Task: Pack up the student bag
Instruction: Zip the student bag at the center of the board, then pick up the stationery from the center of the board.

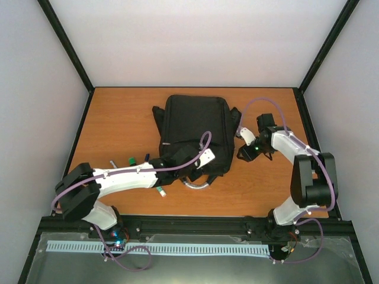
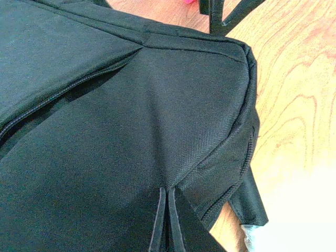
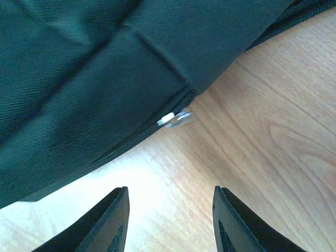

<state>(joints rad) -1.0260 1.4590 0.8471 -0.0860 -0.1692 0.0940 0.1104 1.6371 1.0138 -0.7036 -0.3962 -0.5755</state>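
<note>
Roughly near-to-far: student bag [image 1: 192, 127], handle [image 1: 198, 184] nearward.

Backpack [image 2: 131, 131]: cut off by the left wrist view's left, top and bottom edges. Pink item [image 2: 190, 1] at that top edge: cropped, unidentifiable. Small capped items [image 1: 131, 160] toward the table's [image 1: 118, 118] near left corner: partly under the left arm [image 1: 124, 177], too small to identify. Zip pull [image 3: 173, 118]: blurred.
</note>
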